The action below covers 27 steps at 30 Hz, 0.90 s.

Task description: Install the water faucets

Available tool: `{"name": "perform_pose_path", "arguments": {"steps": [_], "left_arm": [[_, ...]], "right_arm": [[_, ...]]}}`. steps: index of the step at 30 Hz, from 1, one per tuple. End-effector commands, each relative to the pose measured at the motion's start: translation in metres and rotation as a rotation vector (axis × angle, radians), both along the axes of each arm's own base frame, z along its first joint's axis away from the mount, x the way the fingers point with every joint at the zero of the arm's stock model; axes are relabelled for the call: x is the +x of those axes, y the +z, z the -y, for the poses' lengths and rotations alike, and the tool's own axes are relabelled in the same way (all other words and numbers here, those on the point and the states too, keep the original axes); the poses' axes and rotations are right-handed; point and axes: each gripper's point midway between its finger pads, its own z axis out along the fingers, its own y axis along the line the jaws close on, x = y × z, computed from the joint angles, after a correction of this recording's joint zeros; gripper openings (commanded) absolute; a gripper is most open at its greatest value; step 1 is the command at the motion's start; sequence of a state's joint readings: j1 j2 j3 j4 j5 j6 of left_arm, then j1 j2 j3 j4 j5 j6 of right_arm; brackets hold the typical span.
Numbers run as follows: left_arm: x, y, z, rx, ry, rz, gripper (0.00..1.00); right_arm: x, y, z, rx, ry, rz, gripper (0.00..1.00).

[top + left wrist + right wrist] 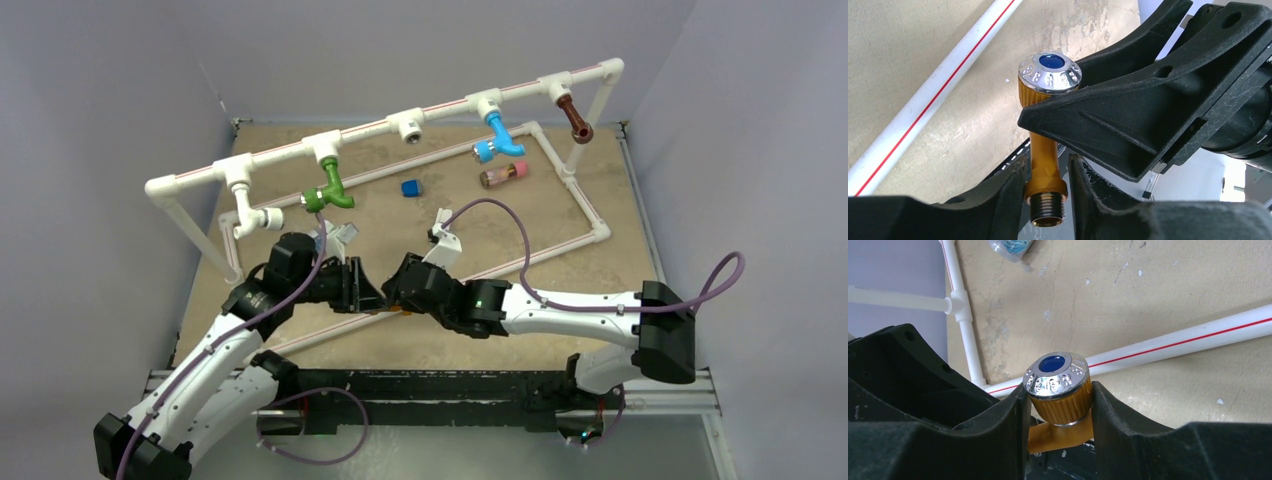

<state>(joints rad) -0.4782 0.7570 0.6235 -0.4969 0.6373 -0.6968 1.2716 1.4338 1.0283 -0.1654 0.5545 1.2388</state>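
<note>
An orange faucet [1044,150] with a chrome knob and a blue centre is held in my right gripper over the middle of the table; only a sliver of it shows from above [400,312]. My right gripper [1058,400] is shut on its ribbed knob [1060,400]. My left gripper [1048,192] sits loosely around its threaded end. A green faucet [328,192], a blue faucet [497,135] and a brown faucet [574,118] hang from tees on the white pipe rail [370,132]. One tee [408,125] between green and blue is bare.
A white elbow outlet [258,216] hangs at the rail's left end. A small blue block [411,187], a clear cylinder with a pink end [503,175] and a small plastic bag [340,235] lie on the board. The floor pipe frame [590,225] rings the work area.
</note>
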Motion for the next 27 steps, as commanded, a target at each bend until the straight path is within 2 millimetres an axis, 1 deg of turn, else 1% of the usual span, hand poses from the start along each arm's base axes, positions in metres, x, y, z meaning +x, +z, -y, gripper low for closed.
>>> {"name": "perform_pose_path", "arguments": {"steps": [1, 4, 8, 14, 18, 22, 27], "left_arm": [[0.0, 0.005, 0.0, -0.018, 0.006, 0.012, 0.4], [-0.001, 0.004, 0.0, -0.015, 0.009, 0.005, 0.46], [-0.001, 0.005, 0.0, -0.018, 0.009, 0.011, 0.47], [-0.001, 0.002, -0.002, -0.011, 0.018, 0.01, 0.47], [-0.001, 0.004, -0.002, -0.016, 0.027, 0.014, 0.47], [0.001, 0.005, -0.004, -0.01, 0.04, 0.028, 0.47], [0.001, 0.007, -0.004, -0.011, 0.039, 0.033, 0.42]], "right_arm": [[0.002, 0.024, -0.004, 0.076, -0.035, 0.006, 0.0], [0.003, 0.025, -0.004, 0.079, -0.041, 0.004, 0.0], [0.004, 0.028, -0.003, 0.085, -0.052, 0.007, 0.0], [0.006, 0.031, -0.002, 0.099, -0.078, -0.002, 0.0], [0.008, 0.03, -0.003, 0.1, -0.112, -0.026, 0.0], [0.009, 0.036, -0.005, 0.117, -0.115, -0.027, 0.0], [0.009, 0.032, -0.007, 0.109, -0.118, -0.036, 0.0]]}}
